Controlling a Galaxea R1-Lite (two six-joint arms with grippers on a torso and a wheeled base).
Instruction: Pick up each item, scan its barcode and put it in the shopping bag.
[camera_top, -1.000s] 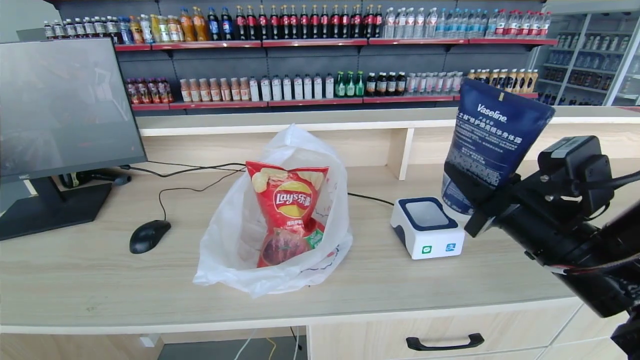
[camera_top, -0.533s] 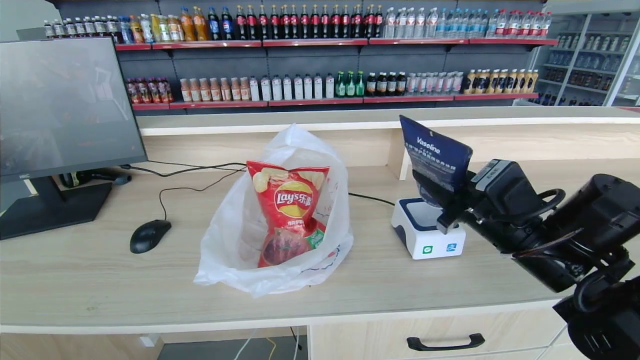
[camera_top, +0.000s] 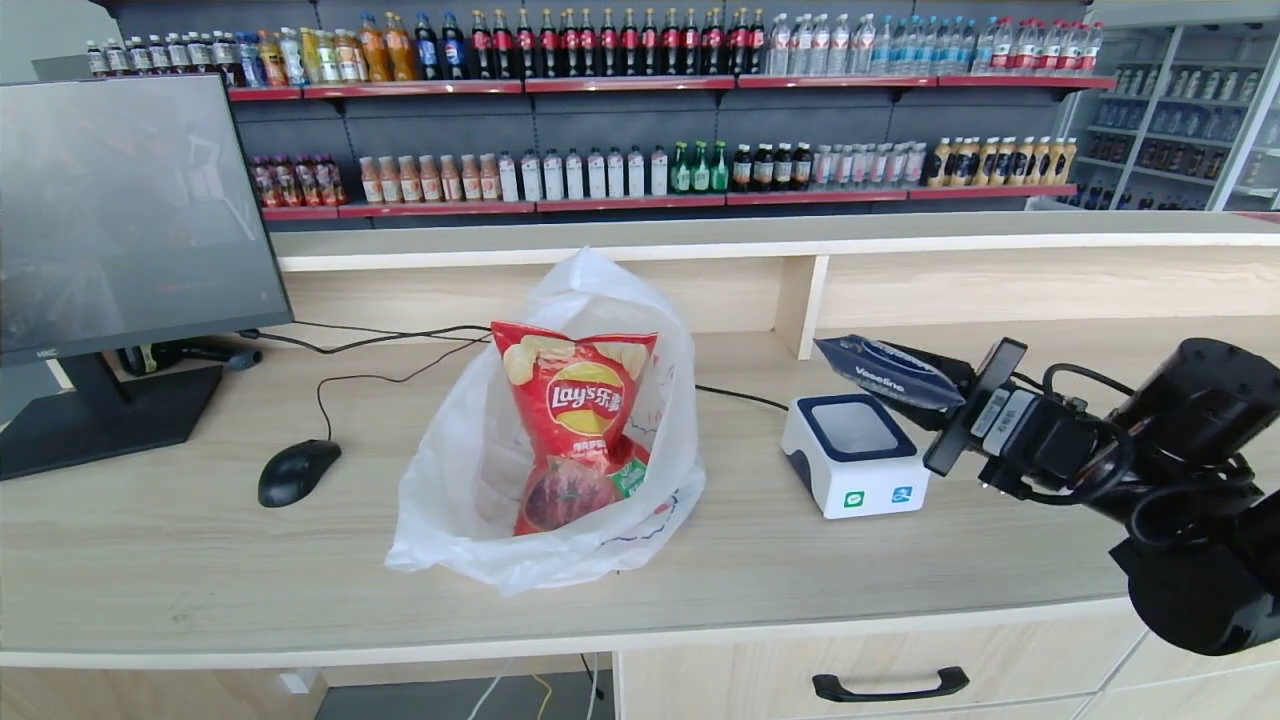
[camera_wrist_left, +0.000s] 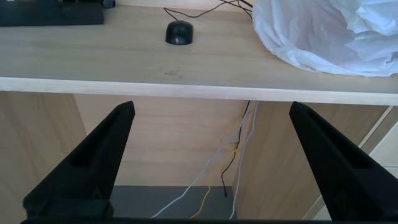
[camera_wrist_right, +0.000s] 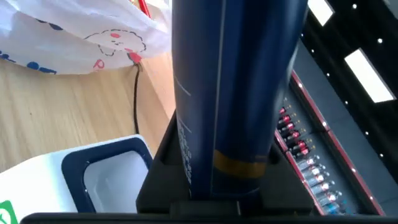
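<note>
Light wood-grain counter (camera_top: 200, 560) is running across a shop, red-edged shelves (camera_top: 620, 85) of bottles standing behind. Flat dark monitor (camera_top: 130, 210) and rounded black mouse (camera_top: 298, 472) are sitting at the left. Crinkly translucent white shopping bag (camera_top: 460, 470) is standing open mid-counter, holding a glossy red chips bag (camera_top: 578, 420) upright. Boxy white scanner (camera_top: 852, 455) is sitting to its right. Right gripper (camera_top: 950, 395) is clenching a smooth dark-blue pouch (camera_top: 885, 370), tilted nearly flat above the scanner. Left gripper (camera_wrist_left: 211, 109) is held level in front of the counter edge, jaws spread wide.
</note>
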